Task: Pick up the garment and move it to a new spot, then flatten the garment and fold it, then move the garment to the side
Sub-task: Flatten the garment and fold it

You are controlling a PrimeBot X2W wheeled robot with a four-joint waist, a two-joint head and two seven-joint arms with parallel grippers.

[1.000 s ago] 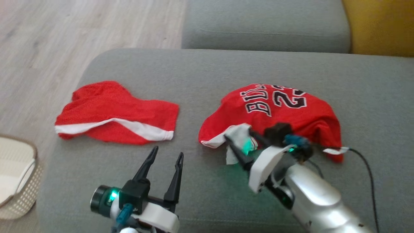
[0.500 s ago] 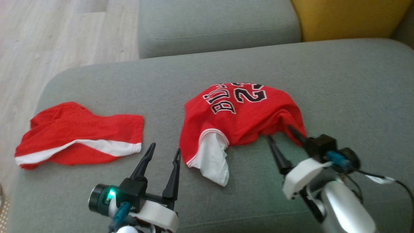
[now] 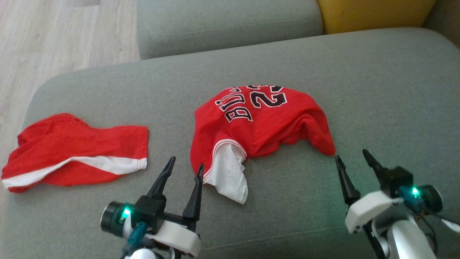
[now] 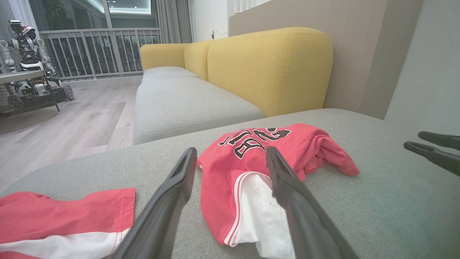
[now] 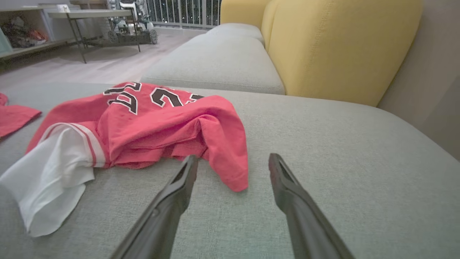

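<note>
Our right gripper (image 3: 351, 154) has drawn back from the jersey (image 3: 258, 122) to sit just off its right corner, and our head has turned too, so the whole view has slid. The jersey lies crumpled mid-cushion on the grey sofa (image 3: 377, 90), white lining spilling toward us, well apart from the red shorts (image 3: 75, 144); we judge that leaves room to flatten it. Both grippers stand spread wide and empty, the left gripper (image 3: 187, 161) just beside the white hem.

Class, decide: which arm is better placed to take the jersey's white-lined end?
Left. The open left gripper is just beside the jersey's white lining; the right gripper sits by its opposite red corner.
</note>
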